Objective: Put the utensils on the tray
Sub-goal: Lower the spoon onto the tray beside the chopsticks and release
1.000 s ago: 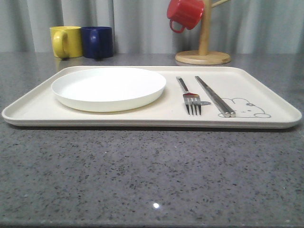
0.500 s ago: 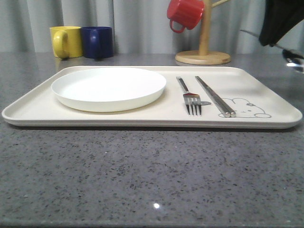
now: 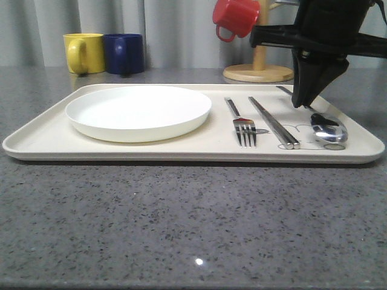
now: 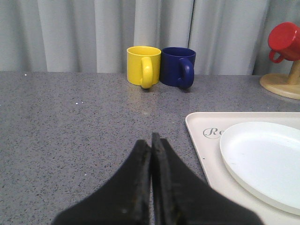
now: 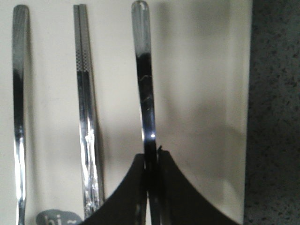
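Observation:
The cream tray point(image 3: 181, 154) holds a fork point(image 3: 242, 124) and a pair of chopsticks point(image 3: 273, 122) side by side, right of a round white plate point(image 3: 138, 112). The spoon point(image 3: 328, 128) is right of the chopsticks, its bowl low over the tray's right front corner. My right gripper point(image 3: 301, 103) is shut on the spoon's handle. In the right wrist view the spoon handle point(image 5: 144, 84) runs out from between the shut fingers of the right gripper point(image 5: 152, 157), beside the chopsticks point(image 5: 86, 117) and the fork handle point(image 5: 18, 117). My left gripper point(image 4: 151, 143) is shut and empty over the counter, left of the tray point(image 4: 201, 140).
A yellow mug point(image 3: 84, 53) and a blue mug point(image 3: 124, 53) stand behind the tray at the left. A wooden mug tree point(image 3: 259, 69) with a red mug point(image 3: 236, 17) stands behind the tray at the right. Grey counter lies in front.
My right arm has come in from the right with the spoon and brought it down onto the tray, right of the chopsticks. Fork, chopsticks and plate have not moved.

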Action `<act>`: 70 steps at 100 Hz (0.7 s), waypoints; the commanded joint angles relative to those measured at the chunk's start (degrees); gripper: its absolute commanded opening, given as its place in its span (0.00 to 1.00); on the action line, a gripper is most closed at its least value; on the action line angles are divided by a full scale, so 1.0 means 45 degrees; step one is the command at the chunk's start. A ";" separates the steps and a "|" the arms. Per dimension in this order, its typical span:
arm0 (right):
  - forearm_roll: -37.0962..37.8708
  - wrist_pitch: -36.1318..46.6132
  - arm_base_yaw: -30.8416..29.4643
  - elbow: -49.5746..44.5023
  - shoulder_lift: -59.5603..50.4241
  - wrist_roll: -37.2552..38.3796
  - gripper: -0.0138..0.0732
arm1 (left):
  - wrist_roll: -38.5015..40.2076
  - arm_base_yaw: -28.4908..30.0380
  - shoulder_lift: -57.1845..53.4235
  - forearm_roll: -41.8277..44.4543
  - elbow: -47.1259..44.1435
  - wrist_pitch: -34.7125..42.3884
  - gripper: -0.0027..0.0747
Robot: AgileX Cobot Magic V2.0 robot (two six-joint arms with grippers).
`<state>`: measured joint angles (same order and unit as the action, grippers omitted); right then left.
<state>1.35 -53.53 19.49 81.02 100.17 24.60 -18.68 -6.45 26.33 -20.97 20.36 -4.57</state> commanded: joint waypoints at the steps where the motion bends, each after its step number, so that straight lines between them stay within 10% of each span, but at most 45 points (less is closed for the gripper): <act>1: 0.0215 0.0392 -0.0020 0.0397 -0.0297 0.0108 0.10 | 0.0060 0.0055 0.0042 -0.0138 0.0367 0.1016 0.01; 43: 0.0161 0.0314 -0.0020 0.0397 -0.0115 0.0108 0.47 | 0.0060 0.0055 0.0042 -0.0138 0.0367 0.1016 0.01; 70: 0.0434 0.0507 -0.0020 0.0402 -0.0995 -0.0184 0.49 | 0.0060 0.0055 0.0042 -0.0138 0.0367 0.1016 0.01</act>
<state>1.60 -53.20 19.49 81.11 100.83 24.95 -18.68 -6.45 26.33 -20.97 20.36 -4.57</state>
